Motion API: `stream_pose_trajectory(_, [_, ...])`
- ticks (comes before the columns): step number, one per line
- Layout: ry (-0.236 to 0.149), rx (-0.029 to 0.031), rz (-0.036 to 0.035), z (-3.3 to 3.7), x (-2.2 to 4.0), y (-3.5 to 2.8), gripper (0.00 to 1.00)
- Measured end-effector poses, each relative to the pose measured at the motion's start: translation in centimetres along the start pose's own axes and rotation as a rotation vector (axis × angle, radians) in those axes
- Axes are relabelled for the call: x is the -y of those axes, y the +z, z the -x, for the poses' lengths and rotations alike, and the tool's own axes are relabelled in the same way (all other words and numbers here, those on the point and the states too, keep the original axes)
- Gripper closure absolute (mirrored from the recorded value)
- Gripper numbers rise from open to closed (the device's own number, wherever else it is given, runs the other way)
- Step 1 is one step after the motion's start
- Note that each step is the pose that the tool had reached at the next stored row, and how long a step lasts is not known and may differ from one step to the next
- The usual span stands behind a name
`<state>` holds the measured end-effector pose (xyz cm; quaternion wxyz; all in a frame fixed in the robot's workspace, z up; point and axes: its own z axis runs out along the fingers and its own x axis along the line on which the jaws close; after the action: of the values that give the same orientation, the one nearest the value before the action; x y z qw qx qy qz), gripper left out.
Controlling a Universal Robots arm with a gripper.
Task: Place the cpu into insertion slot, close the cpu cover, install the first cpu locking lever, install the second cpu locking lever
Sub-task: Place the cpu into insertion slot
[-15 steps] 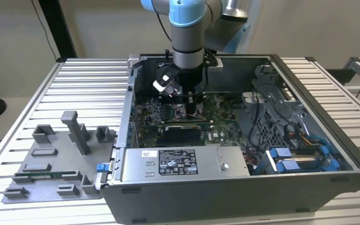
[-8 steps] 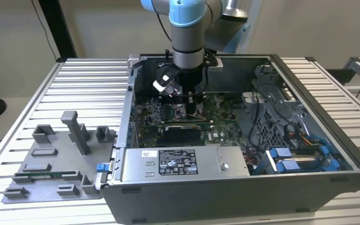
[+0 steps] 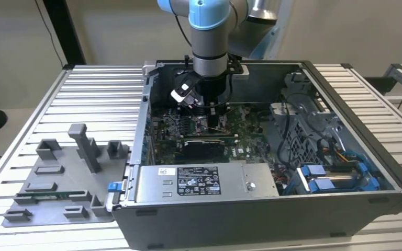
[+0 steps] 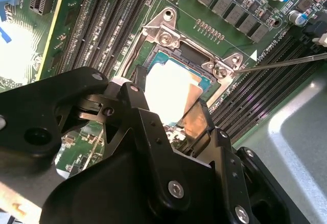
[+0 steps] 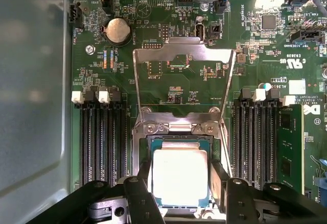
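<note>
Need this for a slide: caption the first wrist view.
The cpu lies in the insertion slot beneath the tool, with the cpu cover standing open.

Note that your arm (image 3: 209,47), above the claw (image 5: 181,183), is a grey tube capped by a light-blue joint, with a thin black cable (image 3: 186,36) alongside. The claw is matte black angular plates fastened with round silver screws (image 4: 176,189).

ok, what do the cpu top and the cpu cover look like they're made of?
Top of the cpu: looks like bare metal, satin silver; it glares nearly white under the light. Open frame of the cpu cover: thin sheet metal, probably stamped steel, dull grey with soft reflections and a cut-out middle.
</note>
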<state>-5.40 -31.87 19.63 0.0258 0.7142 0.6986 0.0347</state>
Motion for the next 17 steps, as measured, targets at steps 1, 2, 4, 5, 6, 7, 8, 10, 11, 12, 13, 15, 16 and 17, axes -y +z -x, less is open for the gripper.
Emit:
stream_pose_trajectory(1, [0.0,0.0,0.0,0.0,0.0,0.0,1.0])
stream_pose_trajectory(2, [0.0,0.0,0.0,0.0,0.0,0.0,1.0])
stream_pose_trajectory(4, [0.0,0.0,0.0,0.0,0.0,0.0,1.0])
stream_pose_trajectory(5, [0.0,-0.0003,0.0001,-0.01,0.0,0.01,1.0])
stream_pose_trajectory(6, [0.0,-0.0007,0.0003,-0.02,-0.01,0.02,1.0])
stream_pose_trajectory(7, [0.0,-0.0003,0.0002,-0.01,0.0,0.01,0.0])
stream_pose_trajectory(8, [0.0,-0.0002,0.0001,-0.01,-0.01,0.0,0.0])
stream_pose_trajectory(10, [0.0,0.0,0.0,-0.01,-0.03,-0.38,0.0])
stream_pose_trajectory(11, [0.0,0.0,0.0,-0.02,-0.07,-0.81,0.0])
stream_pose_trajectory(12, [0.0,0.0,0.0,-0.02,-0.11,-1.24,0.0])
stream_pose_trajectory(13, [0.0,0.0,0.0,-0.03,-0.15,-1.72,0.0])
stream_pose_trajectory(15, [0.0,0.0,0.0,-0.04,-0.23,-2.62,0.0])
stream_pose_trajectory(16, [0.0,-0.0001,0.0001,-0.05,-0.27,-3.07,0.0])
stream_pose_trajectory(17, [0.0,0.0,-0.0001,-0.05,-0.31,-3.53,0.0])
